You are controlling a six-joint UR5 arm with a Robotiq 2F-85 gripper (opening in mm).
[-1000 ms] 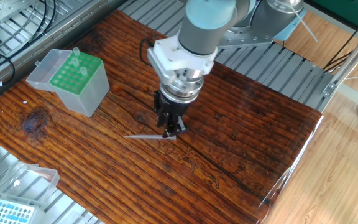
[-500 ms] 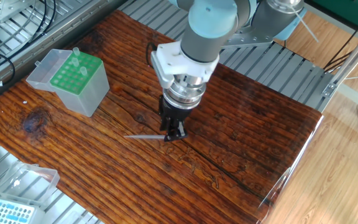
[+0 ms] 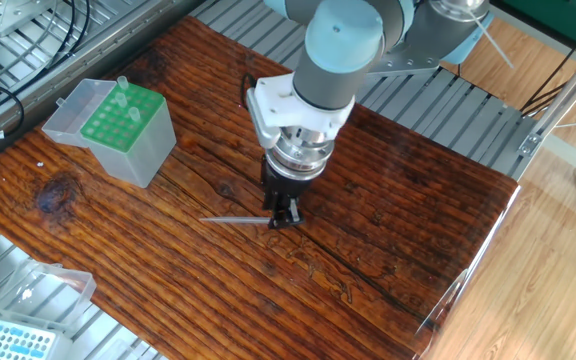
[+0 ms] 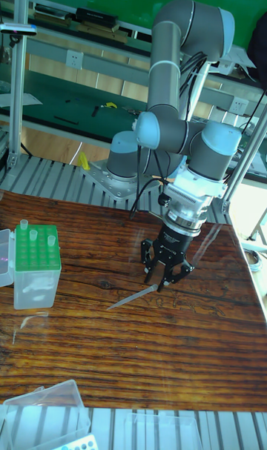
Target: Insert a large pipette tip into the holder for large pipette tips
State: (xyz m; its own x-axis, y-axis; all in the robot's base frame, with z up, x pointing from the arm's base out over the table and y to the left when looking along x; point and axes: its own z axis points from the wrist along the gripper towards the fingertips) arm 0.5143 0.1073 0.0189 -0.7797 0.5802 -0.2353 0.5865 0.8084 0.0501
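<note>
- Black two-finger claw (image 3: 284, 217) pointing straight down, fingertips at the wooden worktop (image 3: 388, 220), partly open at the thick end of the large pipette tip (image 3: 230, 220).
- Same claw (image 4: 159, 281) in the tall fixed view, fingers standing apart by the tip's wide end.
- Large pipette tip (image 4: 132, 298) lying nearly flat on the worktop, fine point aimed away from the claw toward the side with the green box; whether lifted off the wood or resting on it cannot be told.
- Grey and silver arm rising above the claw, wrist directly over the tip's thick end.
- Holder for large pipette tips (image 3: 120, 128) well apart from the claw, near the worktop's far-left edge, clear lid folded open beside it.
- Same holder (image 4: 35, 267) with green top plate (image 4: 35, 250) facing up, three pale tips standing upright in its holes.
- Flatter box with light blue grid (image 3: 10, 343) at the lower left corner, off the wood, on the metal frame.
</note>
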